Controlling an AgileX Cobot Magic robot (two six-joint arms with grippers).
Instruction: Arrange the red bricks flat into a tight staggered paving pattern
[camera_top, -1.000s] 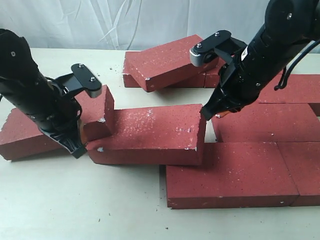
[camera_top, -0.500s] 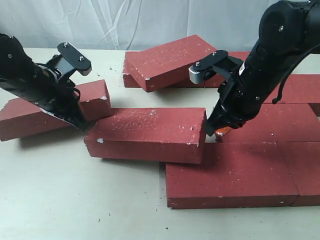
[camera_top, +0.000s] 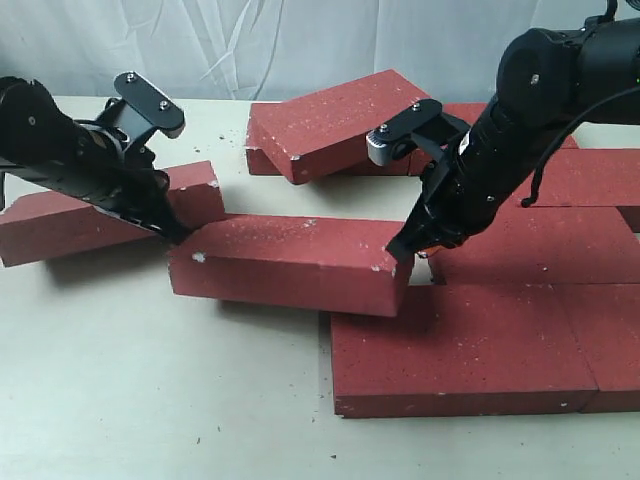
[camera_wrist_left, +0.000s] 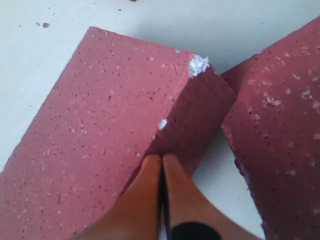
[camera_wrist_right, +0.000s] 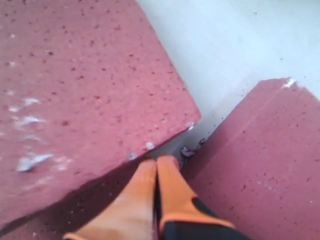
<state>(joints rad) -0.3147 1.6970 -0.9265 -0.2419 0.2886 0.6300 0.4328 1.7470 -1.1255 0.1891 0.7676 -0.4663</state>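
Several red bricks lie on the table. One long brick (camera_top: 290, 262) sits across the middle, its right end riding up on a paved front brick (camera_top: 470, 360). My left gripper (camera_top: 177, 237) is shut and empty, its tips pressed on the end face of the left brick (camera_top: 90, 218), (camera_wrist_left: 110, 125), beside the middle brick (camera_wrist_left: 285, 120). My right gripper (camera_top: 399, 250) is also shut and empty. Its orange fingertips (camera_wrist_right: 167, 167) touch the middle brick's right end (camera_wrist_right: 85, 80), in the gap next to a laid brick (camera_wrist_right: 260, 170).
Another brick (camera_top: 335, 118) leans tilted on others at the back centre. Flat bricks (camera_top: 540, 240) fill the right side in rows. Bare table (camera_top: 150, 400) spreads at the front left. A white curtain hangs behind.
The left arm swung back and left, and the left brick now lies flatter and further back. The right gripper slid down-left against the middle brick's right end, which turned slightly.
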